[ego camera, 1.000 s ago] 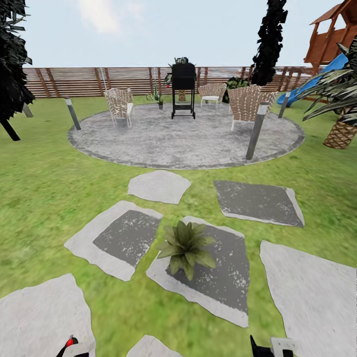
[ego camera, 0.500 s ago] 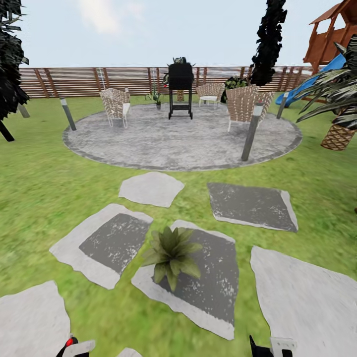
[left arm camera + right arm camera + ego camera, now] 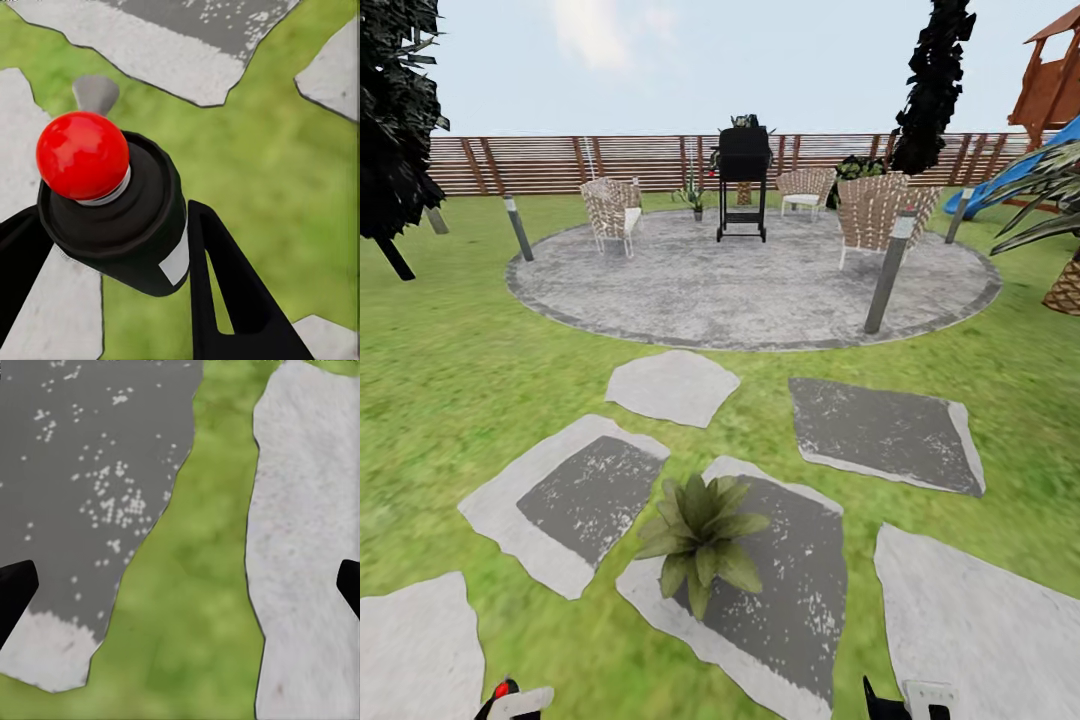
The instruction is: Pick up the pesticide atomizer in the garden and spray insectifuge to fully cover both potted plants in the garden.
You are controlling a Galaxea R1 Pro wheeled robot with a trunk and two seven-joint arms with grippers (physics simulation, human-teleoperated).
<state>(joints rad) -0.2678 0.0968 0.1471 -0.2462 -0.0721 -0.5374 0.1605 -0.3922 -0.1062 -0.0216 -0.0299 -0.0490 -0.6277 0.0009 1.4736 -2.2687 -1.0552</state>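
Atomizer point(image 3: 112, 217): rigid, light, slick; we clamp left jaws mid-body, below its red cap point(image 3: 82, 155). Right jaws apart, empty; plant point(image 3: 700, 540) ahead.

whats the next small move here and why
Probably lift the left gripper forward so the pesticide atomizer points at the potted plant. The left wrist view shows the atomizer clamped between the fingers, its red top aimed at grass and paving, while the head view shows the plant sitting just ahead on a stepping stone, apparently unsprayed. The right gripper is open.
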